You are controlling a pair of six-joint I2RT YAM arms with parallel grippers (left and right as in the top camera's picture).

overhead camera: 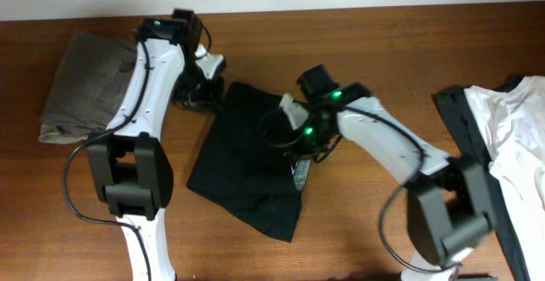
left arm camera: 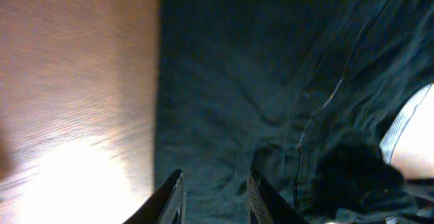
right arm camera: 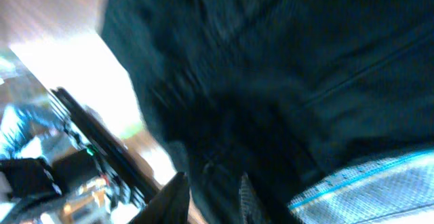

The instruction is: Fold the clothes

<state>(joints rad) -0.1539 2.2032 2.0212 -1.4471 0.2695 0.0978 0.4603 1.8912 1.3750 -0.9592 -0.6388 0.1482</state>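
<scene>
The clothes here are chiefly black shorts (overhead camera: 247, 157), lying folded and rumpled mid-table with a grey mesh panel (overhead camera: 300, 176) on the right side. My left gripper (overhead camera: 200, 89) hovers at their upper left corner. In the left wrist view its fingers (left arm camera: 169, 198) stand apart over the black fabric (left arm camera: 271, 81), nothing pinched between them. My right gripper (overhead camera: 298, 136) is low over the shorts' upper right part. Its fingers (right arm camera: 175, 198) are also apart above the dark cloth (right arm camera: 271, 61), beside the grey mesh panel (right arm camera: 366, 190).
A grey-brown garment (overhead camera: 85, 85) lies folded at the far left. A white shirt (overhead camera: 519, 145) rests on a dark garment (overhead camera: 464, 128) at the right edge. The wooden table (overhead camera: 358, 230) shows between them, and the wall runs along the back.
</scene>
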